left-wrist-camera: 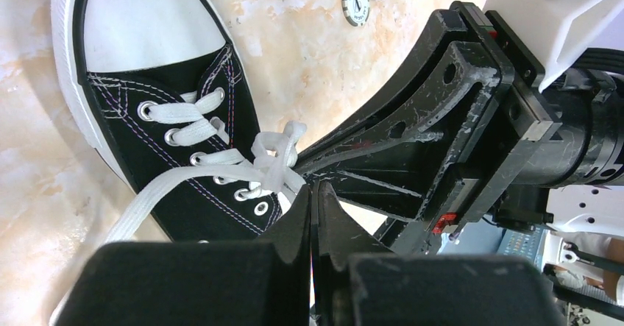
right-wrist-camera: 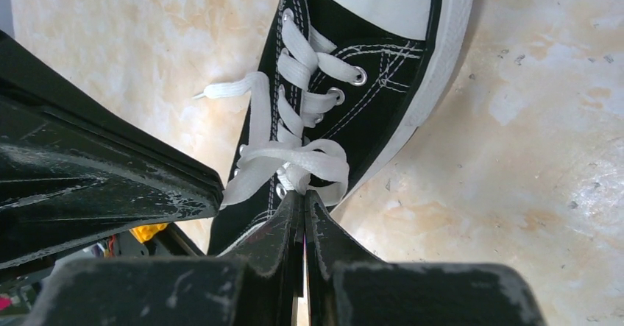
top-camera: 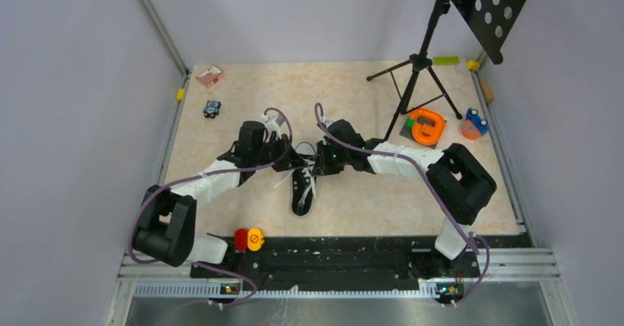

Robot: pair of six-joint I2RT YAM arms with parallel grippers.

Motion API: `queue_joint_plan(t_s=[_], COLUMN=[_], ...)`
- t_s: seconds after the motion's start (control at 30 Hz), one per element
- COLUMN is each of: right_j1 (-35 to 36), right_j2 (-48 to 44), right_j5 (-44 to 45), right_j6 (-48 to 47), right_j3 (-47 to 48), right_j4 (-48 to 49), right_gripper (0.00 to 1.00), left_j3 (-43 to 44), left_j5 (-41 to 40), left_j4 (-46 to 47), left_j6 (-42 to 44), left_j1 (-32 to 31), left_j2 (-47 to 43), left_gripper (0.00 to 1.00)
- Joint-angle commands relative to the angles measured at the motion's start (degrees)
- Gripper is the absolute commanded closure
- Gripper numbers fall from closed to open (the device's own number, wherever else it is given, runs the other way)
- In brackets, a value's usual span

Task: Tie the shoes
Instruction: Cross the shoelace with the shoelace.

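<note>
Evidently left gripper [left-wrist-camera: 312,193] and right gripper [right-wrist-camera: 300,197] each pinch the white laces [right-wrist-camera: 259,112] over the black sneaker [right-wrist-camera: 383,98]; best pull apart evenly to cinch.

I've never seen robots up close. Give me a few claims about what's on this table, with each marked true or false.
1. The sneaker is black with a white toe cap. True.
2. Two shoes lie on the table. False: only one sneaker is there.
3. The left gripper and the right gripper are both shut, with their tips at the white laces. True.
4. The orange object lies to the left of the sneaker. False: it lies to the right, beside the tripod.
</note>
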Motion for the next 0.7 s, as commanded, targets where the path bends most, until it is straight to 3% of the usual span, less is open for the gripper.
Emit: queue_joint_plan(t_s=[0.0, 0.67], right_j1=[-0.78, -1.88], right_j2=[0.53, 0.17], right_j5=[1.68, 0.31], right_j6=[-0.63, -2.44], right_j3=[2.86, 2.6], right_j4=[-0.43, -0.26], right_gripper=[1.0, 1.0], left_j3=[-0.28, -2.41], left_j5=[0.88, 0.32], left_j4=[0.96, 1.31], left_j6=[1.51, 0.27], left_j1=[0.03, 0.04], left_j2=[-2.01, -3.64], left_gripper=[1.0, 1.0])
